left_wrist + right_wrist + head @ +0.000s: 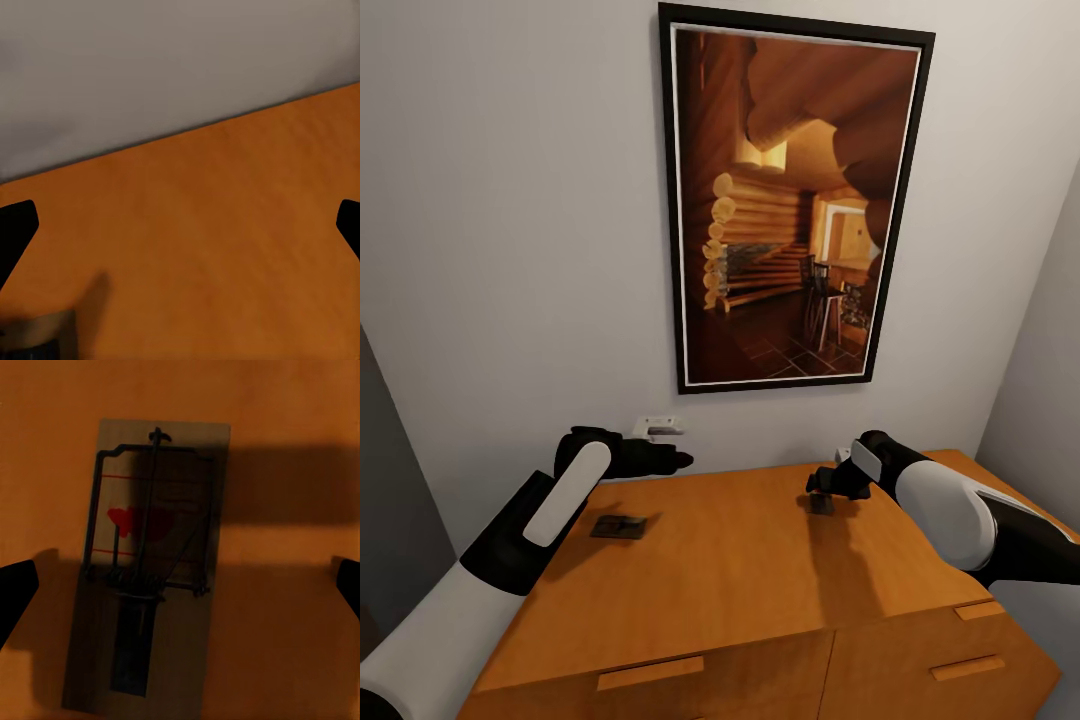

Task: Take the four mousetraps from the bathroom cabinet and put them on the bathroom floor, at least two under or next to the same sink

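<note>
Two traps lie on the cabinet (760,560) top: one (619,526) lower left of frame, just under the left hand (678,460); the other (821,504) centre-right, directly below the right hand (817,484). Both hands are spread wide & empty. In the right wrist view the trap (146,562) is a thin flat board w/ wire bar: probably light, stiff, snappy. Best pinched across the long wood edges, clear of the wire.

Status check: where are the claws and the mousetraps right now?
Both claws open: right claw directly over one mousetrap, left claw near the wall. Second mousetrap flat on the cabinet top, beside the left arm. Nothing blocking.
</note>
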Controlling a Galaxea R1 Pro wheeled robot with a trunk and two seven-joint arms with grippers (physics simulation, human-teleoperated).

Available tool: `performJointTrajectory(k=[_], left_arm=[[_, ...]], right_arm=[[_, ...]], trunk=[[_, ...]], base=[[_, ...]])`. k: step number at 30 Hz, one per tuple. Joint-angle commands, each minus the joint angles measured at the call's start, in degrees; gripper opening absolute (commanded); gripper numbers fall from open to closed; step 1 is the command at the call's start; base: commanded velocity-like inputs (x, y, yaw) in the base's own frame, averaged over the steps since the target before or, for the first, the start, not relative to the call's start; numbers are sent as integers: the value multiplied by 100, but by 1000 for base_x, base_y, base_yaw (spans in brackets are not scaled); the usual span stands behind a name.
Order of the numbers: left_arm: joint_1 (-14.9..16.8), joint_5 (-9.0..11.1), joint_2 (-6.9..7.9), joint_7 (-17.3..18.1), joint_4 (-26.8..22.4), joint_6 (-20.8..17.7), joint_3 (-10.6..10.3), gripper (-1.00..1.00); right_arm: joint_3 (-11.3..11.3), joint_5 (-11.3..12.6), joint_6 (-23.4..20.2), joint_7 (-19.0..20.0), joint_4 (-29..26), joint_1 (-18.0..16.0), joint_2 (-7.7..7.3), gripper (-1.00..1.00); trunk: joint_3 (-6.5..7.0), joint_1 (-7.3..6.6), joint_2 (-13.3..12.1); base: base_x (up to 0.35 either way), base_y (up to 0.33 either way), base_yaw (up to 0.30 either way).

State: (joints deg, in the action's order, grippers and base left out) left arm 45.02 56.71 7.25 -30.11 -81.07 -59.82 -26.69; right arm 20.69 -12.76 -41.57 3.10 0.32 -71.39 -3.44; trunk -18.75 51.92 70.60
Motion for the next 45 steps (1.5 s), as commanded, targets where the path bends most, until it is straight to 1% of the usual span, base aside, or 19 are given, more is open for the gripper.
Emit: performJointTrajectory(k=[1, 23, 34, 45], left_arm=[[7, 55, 5, -61, -5, -3, -11, 100], [7, 54, 4, -59, -5, -3, -3, 100], [7, 54, 4, -57, -5, -3, -6, 100], [7, 48, 5, -61, -5, -3, -10, 100]], right_arm=[[22, -60, -15, 33, 3, -6, -1, 100], [22, -68, -9, 33, 5, 13, 1, 100], [22, -90, -9, 33, 11, 19, -5, 100], [17, -125, -9, 24, 10, 20, -11, 100]], trunk=[[-7, 0, 5], [-7, 0, 5], [-7, 0, 5], [-7, 0, 5]], base=[[0, 0, 0], [0, 2, 0], [0, 115, 0], [0, 23, 0]])
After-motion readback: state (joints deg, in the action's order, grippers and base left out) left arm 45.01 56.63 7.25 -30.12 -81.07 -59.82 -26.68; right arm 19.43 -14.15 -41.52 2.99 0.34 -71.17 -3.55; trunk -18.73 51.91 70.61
